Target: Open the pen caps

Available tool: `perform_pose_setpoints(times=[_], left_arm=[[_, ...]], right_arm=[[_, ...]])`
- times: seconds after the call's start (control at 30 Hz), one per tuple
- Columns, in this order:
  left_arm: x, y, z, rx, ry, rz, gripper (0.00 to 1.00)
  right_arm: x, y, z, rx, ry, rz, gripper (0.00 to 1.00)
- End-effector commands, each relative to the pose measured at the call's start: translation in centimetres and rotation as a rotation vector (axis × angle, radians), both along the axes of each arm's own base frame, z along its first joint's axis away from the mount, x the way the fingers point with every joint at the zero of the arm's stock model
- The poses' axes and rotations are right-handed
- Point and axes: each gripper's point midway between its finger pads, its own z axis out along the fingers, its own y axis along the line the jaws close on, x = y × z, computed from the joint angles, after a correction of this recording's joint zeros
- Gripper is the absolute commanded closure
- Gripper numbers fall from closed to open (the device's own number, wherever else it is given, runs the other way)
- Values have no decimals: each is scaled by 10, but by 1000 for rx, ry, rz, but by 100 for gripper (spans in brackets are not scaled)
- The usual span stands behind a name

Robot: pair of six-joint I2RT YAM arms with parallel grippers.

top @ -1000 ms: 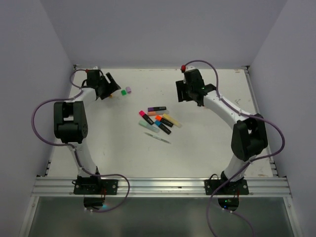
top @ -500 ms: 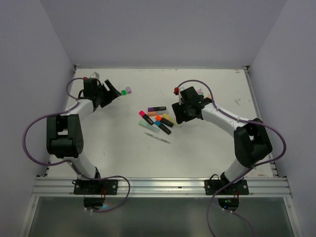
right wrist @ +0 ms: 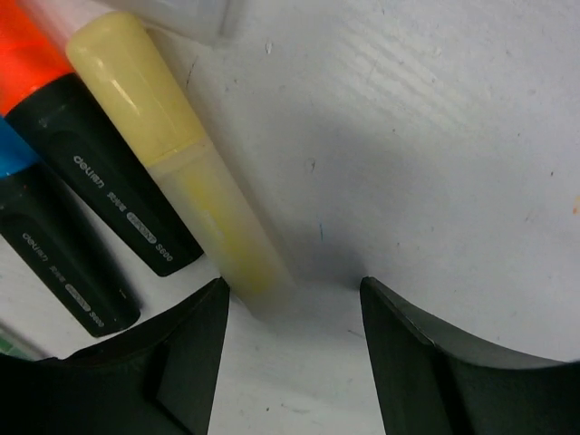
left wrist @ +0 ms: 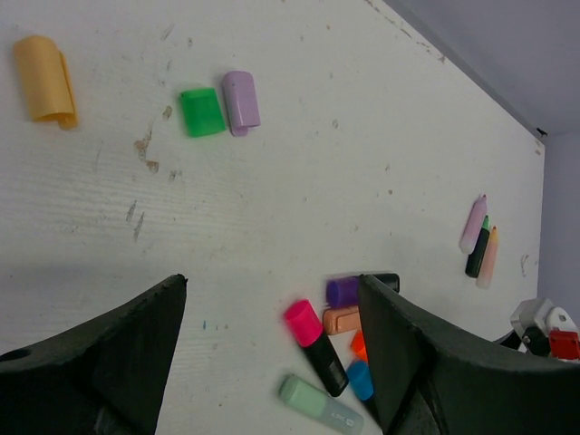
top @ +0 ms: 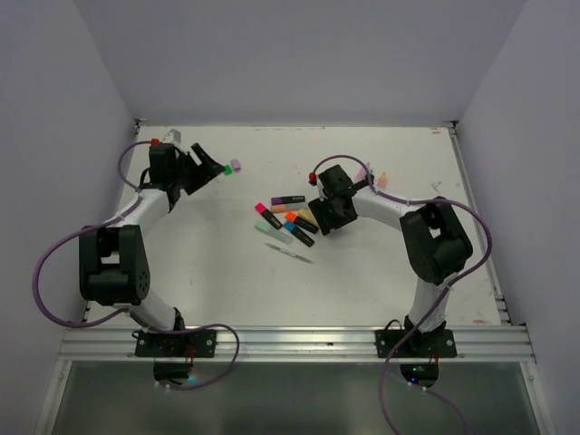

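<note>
Loose pen caps lie at the back left: a green cap (top: 226,169) (left wrist: 201,111), a purple cap (top: 236,165) (left wrist: 241,101) and a yellow-orange cap (left wrist: 43,77). My left gripper (top: 207,169) (left wrist: 272,299) is open and empty just left of them. Capped highlighters lie in a pile (top: 290,220), with pink (left wrist: 304,322), purple (left wrist: 343,291), blue (left wrist: 360,379) and orange (right wrist: 27,45) caps. My right gripper (top: 320,216) (right wrist: 292,299) is open, low over the table, with the end of the pastel yellow highlighter (right wrist: 172,136) between its jaws, close to one finger.
Three uncapped pens (top: 372,174) (left wrist: 478,240) lie at the back, right of centre. A thin silvery stick (top: 290,254) lies in front of the pile. A pastel green highlighter (left wrist: 317,403) lies at the pile's near left.
My right arm has swung from the back of the table down to the pile's right side, over the yellow highlighter. My left gripper has shifted slightly near the loose caps.
</note>
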Motion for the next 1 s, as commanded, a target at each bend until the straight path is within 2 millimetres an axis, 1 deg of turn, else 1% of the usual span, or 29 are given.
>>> perform_pose_setpoints(times=[0.0, 0.07, 0.13, 0.27, 0.37, 0.4, 0.47, 0.53, 0.57, 0.63, 0.67, 0.83, 0.87, 0.9, 0.93, 0.97], left_arm=[[3, -9, 16, -35, -56, -39, 21], [4, -10, 17, -39, -57, -43, 21], [4, -10, 19, -36, -64, -41, 21], [4, -10, 23, -36, -70, -44, 21], [3, -10, 24, -35, -74, -46, 21], [2, -10, 25, -34, -76, -48, 21], [0, -11, 24, -36, -75, -52, 21], [-1, -11, 24, -37, -74, -54, 21], [-2, -11, 25, -37, -75, -55, 21], [-3, -12, 26, -43, -78, -57, 21], [-4, -14, 28, -54, -82, -61, 21], [-7, -21, 33, -67, -95, -80, 21], [-8, -22, 34, -71, -96, -81, 21], [-8, -23, 35, -79, -102, -88, 21], [-11, -37, 37, -88, -106, -123, 22], [-14, -44, 38, -108, -106, -144, 22]], right_arm=[[21, 9, -1, 4, -36, 72, 37], [21, 9, -7, 2, -18, 79, 37], [21, 8, -10, -6, -12, 88, 39], [10, 15, -14, 33, 30, 119, 46], [1, 20, -12, 72, 49, 151, 59], [-1, 20, -11, 76, 54, 158, 65], [-4, 20, -10, 82, 60, 168, 70], [-5, 18, -9, 79, 61, 171, 82], [-6, 18, -9, 78, 61, 175, 92], [-5, 17, -6, 72, 42, 176, 98], [-5, 16, -4, 68, 33, 178, 100], [-8, 14, 8, 50, -16, 158, 100], [-8, 16, 17, 60, -37, 159, 100], [-10, 16, 21, 52, -56, 145, 100], [-10, 16, 26, 55, -72, 132, 100], [-11, 18, 37, 75, -93, 113, 100]])
